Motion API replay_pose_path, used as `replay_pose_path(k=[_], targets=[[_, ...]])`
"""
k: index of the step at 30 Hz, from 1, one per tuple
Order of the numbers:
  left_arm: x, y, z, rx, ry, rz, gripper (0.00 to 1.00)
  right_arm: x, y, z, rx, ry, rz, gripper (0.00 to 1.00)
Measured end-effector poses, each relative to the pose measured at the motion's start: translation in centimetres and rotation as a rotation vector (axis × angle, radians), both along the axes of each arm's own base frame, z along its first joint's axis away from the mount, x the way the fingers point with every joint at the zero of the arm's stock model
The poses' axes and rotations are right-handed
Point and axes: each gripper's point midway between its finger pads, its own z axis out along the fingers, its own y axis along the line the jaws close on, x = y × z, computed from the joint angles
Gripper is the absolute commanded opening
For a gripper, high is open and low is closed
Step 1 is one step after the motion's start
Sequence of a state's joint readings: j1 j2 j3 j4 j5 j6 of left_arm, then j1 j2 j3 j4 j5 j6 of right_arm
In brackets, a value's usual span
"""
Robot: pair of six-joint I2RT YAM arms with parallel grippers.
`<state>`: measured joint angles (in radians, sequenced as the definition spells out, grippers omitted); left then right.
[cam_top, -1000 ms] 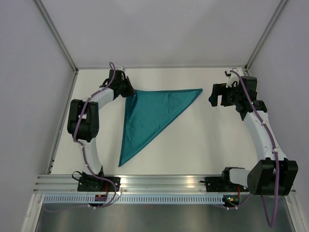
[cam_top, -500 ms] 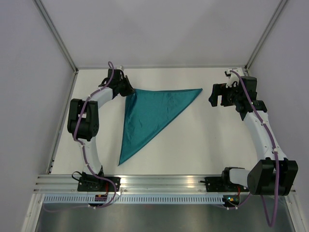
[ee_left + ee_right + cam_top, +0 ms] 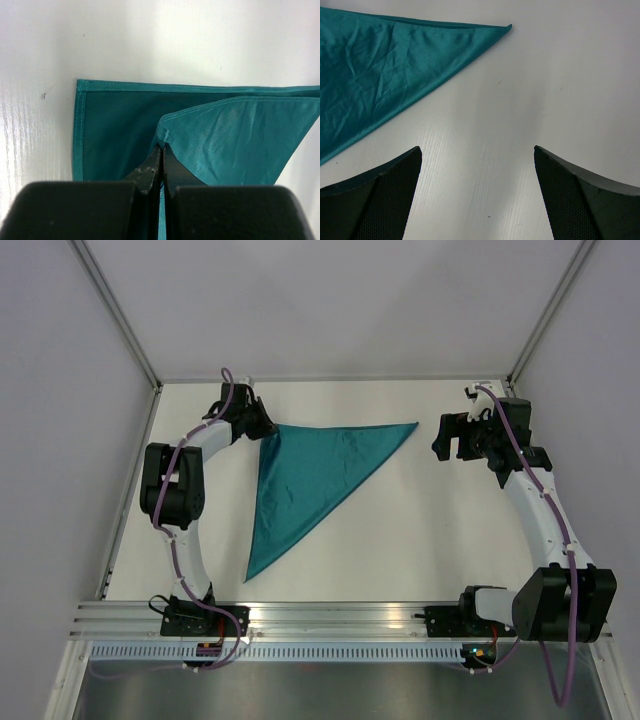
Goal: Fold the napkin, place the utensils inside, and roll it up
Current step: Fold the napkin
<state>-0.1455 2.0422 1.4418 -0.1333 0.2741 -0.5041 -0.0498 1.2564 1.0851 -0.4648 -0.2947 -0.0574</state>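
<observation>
Teal, plain soft-cloth napkin (image 3: 310, 475) lies folded to a triangle on the white table (image 3: 430, 540), left of centre, its long edge running from the far right tip down to the near-left tip. L gripper (image 3: 262, 428) is pinched tight on the top layer's corner (image 3: 162, 132) at the far left. R gripper (image 3: 455, 438) hangs w/ jaws wide, holding nothing, just beside the right tip.

Step in hand, as I read it: finishing the diagonal fold. To do it well I'd carry the pinched corner out over the bottom layer's hemmed corner (image 3: 80, 86) before letting go. Keep it low, pull light so the lower layer doesn't drag, match the hems, then release and lift straight off. R arm could pin the right tip if the cloth creeps.

Views: overhead makes the fold look done, edges matched. L wrist cam says otherwise: top corner sits short of the bottom one, w/ a dark band of lower layer showing betw. them. R wrist cam gives the creases near the pointed tip (image 3: 506, 27) and shows the R fingers (image 3: 375, 197) clear of cloth. No utensils in any view.
</observation>
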Motion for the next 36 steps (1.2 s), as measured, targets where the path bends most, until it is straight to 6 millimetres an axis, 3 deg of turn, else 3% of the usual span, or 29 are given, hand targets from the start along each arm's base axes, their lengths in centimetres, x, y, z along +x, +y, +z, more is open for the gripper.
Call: replay_pose_path(k=[21,29,32,33,36], targets=[[0.2,0.7,-0.5,-0.004,0.009,0.011,0.02,0.0,0.0,-0.1,0.000,0.003,0.000,0.98],[0.2,0.8,-1.8,-0.006,0.037,0.009,0.03,0.0,0.0,-0.2,0.000,0.005,0.000,0.98],[0.2,0.9,-1.8,-0.003,0.034,0.007,0.20,0.0,0.0,-0.2,-0.001,0.005,0.000,0.98],[0.2,1.0,-1.8,-0.001,0.033,0.006,0.33,0.0,0.0,-0.2,-0.001,0.005,0.000,0.98],[0.3,1.1,-1.9,0.008,0.028,0.000,0.48,0.0,0.0,-0.2,-0.001,0.005,0.001,0.98]])
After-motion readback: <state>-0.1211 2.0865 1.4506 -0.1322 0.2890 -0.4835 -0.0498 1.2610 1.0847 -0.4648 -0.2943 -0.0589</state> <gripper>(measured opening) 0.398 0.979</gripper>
